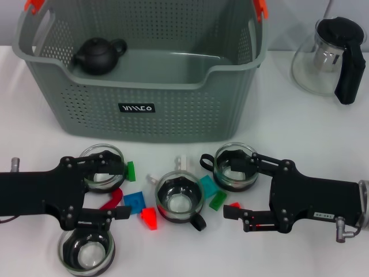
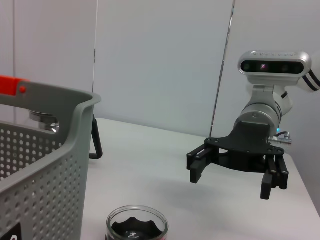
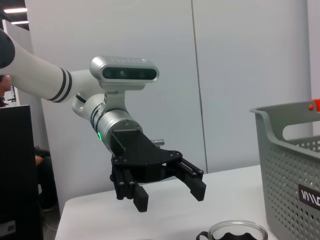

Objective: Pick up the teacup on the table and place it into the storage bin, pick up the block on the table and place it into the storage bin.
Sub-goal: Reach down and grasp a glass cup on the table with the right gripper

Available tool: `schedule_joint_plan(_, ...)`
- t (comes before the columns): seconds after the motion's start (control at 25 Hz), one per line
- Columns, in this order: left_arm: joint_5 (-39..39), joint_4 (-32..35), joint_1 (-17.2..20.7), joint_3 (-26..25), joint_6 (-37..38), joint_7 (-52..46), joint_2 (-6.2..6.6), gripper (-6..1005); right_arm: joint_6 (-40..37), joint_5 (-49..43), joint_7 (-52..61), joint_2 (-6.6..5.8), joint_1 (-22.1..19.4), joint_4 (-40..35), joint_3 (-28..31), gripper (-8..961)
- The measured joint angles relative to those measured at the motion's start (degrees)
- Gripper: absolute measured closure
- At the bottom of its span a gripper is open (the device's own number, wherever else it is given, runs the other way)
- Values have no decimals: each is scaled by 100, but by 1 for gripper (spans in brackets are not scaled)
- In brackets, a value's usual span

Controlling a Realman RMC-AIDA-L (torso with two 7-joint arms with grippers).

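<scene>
White table (image 1: 323,130): head view, holds everything, pale wall behind.
Storage bin (image 1: 144,115): grey perforated basket, far-centre of table, orange-red clips on its handles, black label on front.
Teapot in bin (image 1: 98,56): small black one, on the bin floor at its left side.
Glass carafe (image 1: 328,57): far right on the table, black lid and handle, well apart from bin.
Teacups: four glass cups in front of the bin; centre teacup (image 1: 180,199) stands between both grippers.
Blocks: coloured pieces scattered around centre cup; blue block (image 1: 134,201), red block (image 1: 149,219), green block (image 1: 131,171).
Left gripper (image 1: 115,190): head view, low over the table at left, fingers spread wide, holding nothing.
Right gripper (image 1: 222,186): low at right, spread wide, empty, upper finger over a cup.
Left wrist view: bin wall (image 2: 45,165), one cup (image 2: 136,227), the right gripper (image 2: 232,177) open beyond.
Right wrist view: left gripper (image 3: 170,192) open over table, bin corner (image 3: 292,165) nearby.
</scene>
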Motion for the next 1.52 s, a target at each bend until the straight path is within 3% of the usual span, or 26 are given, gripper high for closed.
schedule_joint_plan(0.68,-184,29,9,-102,136,-48,1,156,-365,302,180,7,-7,-24,129,28)
schedule_joint_plan(1.08,-1371,-323,-3,-1547,353,-1172,147,157,-1241,1751,1323,9,-79,138,738,32)
schedule_joint_plan(1.28,-1761,-529,-29,-1982,229,-1936,192,157,-1170,1657,1616,0,52,20,623,34)
schedule_joint_plan(1.52,-2332,-717,21,-2145,141,-2066,191,156,-914,742,2338,2,206,-913,81,37)
